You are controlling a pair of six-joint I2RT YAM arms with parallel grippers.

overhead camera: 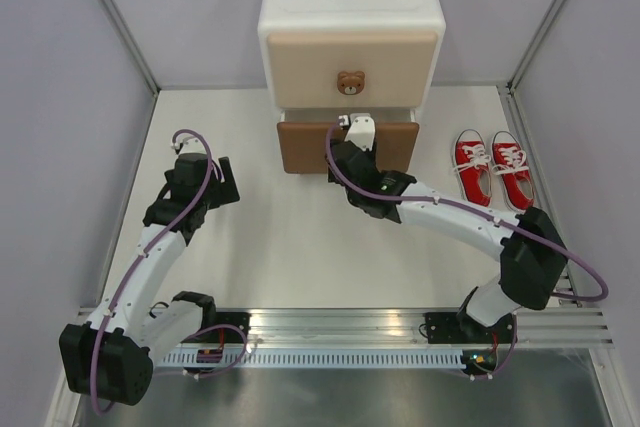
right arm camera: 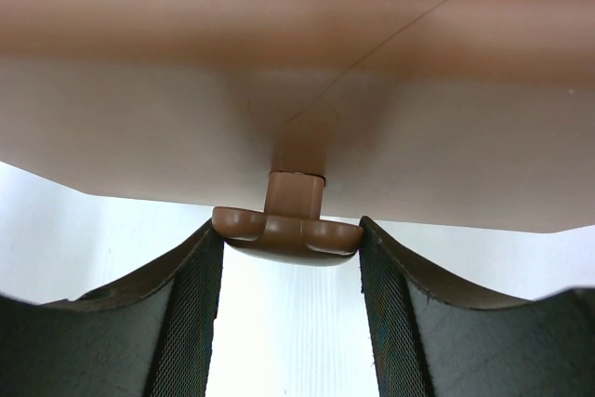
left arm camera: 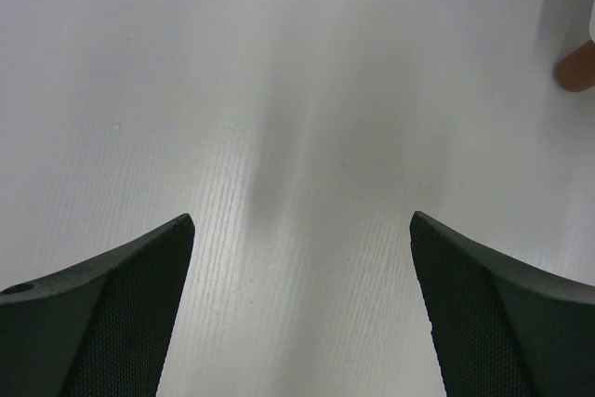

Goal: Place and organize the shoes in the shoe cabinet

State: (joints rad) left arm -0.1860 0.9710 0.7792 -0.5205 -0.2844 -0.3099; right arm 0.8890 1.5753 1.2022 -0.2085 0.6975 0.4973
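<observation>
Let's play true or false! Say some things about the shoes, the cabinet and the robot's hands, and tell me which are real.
1. The red shoes sit on the table, to the right of the shoe cabinet. True.
2. The right gripper is pinching the bear knob on the beige drawer. False: it is closed on the knob of the brown lower drawer.
3. The left gripper is holding a shoe. False: it is open and empty above the bare table.
4. The two red shoes lie side by side. True.
</observation>
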